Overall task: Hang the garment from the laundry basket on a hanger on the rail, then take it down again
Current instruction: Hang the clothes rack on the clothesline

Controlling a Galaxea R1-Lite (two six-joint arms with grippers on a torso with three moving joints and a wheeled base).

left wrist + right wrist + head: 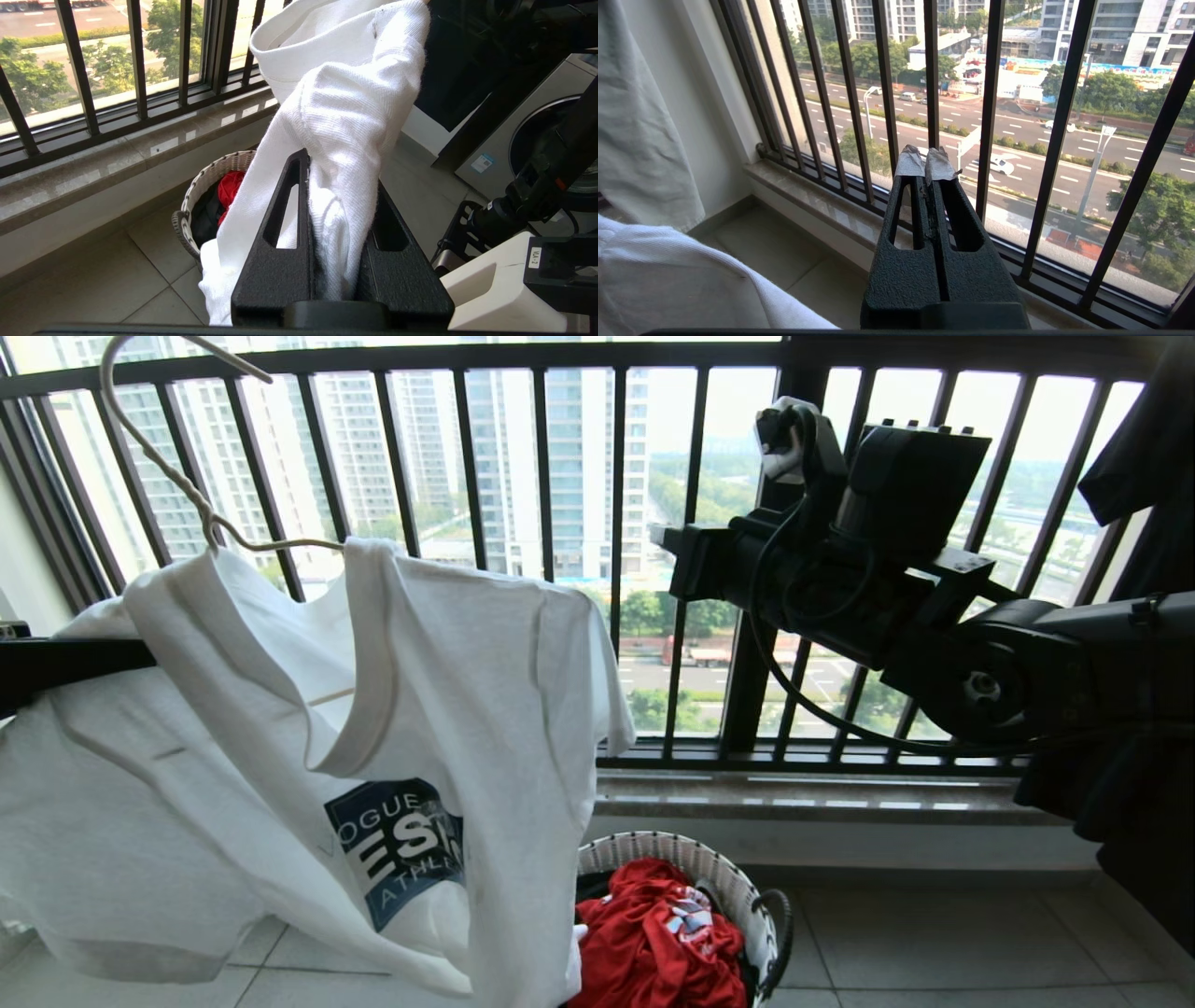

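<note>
The garment (280, 728), a white T-shirt with a dark blue chest print, hangs in the air at the left on the hanger (149, 457). The hanger's hook rises free near the top left corner. The rail is out of view. My left gripper (338, 177) is shut on a bunch of the garment's white cloth (345, 116); in the head view only its black arm (75, 663) shows, behind the shirt. My right gripper (927, 161) is shut and empty, raised at the right (782, 439) and pointing at the window bars. The laundry basket (738, 887) stands on the floor below.
A red cloth (653, 933) lies in the basket. The black barred window railing (560, 476) and a stone sill (822, 798) close off the front. A black shirt (1148, 448) hangs at the far right. A washing machine (537, 130) stands behind.
</note>
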